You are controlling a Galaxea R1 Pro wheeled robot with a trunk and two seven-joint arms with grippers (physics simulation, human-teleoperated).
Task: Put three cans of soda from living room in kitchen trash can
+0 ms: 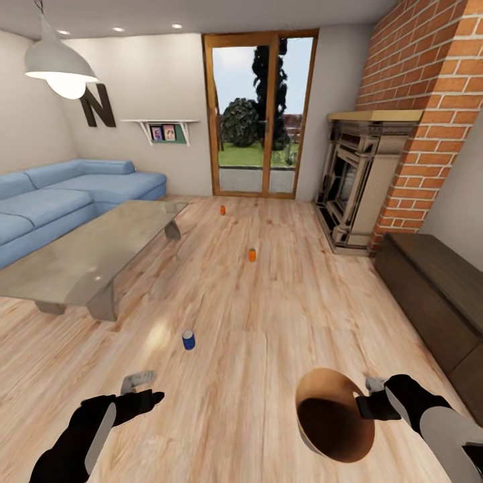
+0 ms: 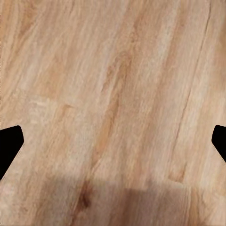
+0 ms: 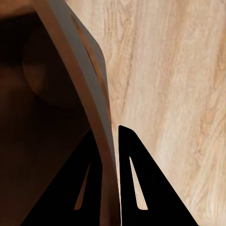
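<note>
I am in the living room, where the three cans of soda stand upright on the plank floor. The dark blue can is nearest, ahead of my left arm. One orange can stands mid-floor and the other orange can near the glass doors. My right gripper is shut on the rim of the trash can, held tilted above the floor so its copper-brown inside faces me. The right wrist view has the fingers pinching the trash can wall. My left gripper hangs open over bare floor, with its fingertips far apart.
A grey-topped coffee table and light blue sofa stand at the left. A fireplace in a brick wall and a low dark cabinet line the right. Wood-framed glass doors close the far end.
</note>
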